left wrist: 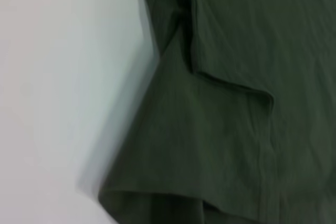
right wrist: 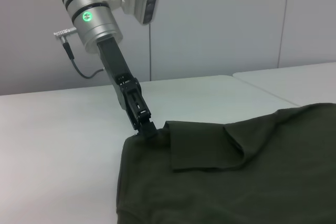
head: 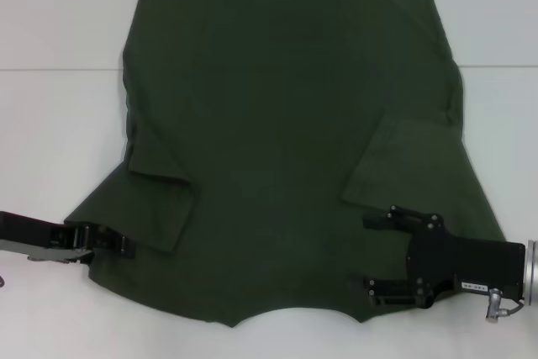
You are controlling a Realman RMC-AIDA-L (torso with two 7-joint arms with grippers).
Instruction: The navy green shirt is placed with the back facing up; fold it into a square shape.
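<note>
The navy green shirt [head: 286,124] lies spread flat on the white surface [head: 59,115], plain side up, with both short sleeves folded inward over the body; all positions below are given relative to this shirt. At its near edge the collar opening forms a shallow curved notch, roughly midway between the two grippers. The right gripper [head: 367,251] sits over the near right shoulder area, just beside the notch, with its jaws spread wide apart — one finger [head: 395,218] hovers above the fabric near the folded right sleeve's corner, the other closer to the shirt's near edge, and no fabric is held between them. The left gripper [head: 126,245] meets the shirt at its near left corner, next to the folded left sleeve; in the right wrist view the left gripper [right wrist: 147,128] has its jaws clenched on the shirt's edge at that corner, and the cloth there rises slightly off the surface. The left wrist view shows the shirt [left wrist: 236,119] with the left sleeve's hem folded onto the body and the outer edge lifted, casting a shadow on the surface. Farther away, the shirt's body narrows slightly toward the hem — the far edge lies straight and flat, well apart from both grippers.
</note>
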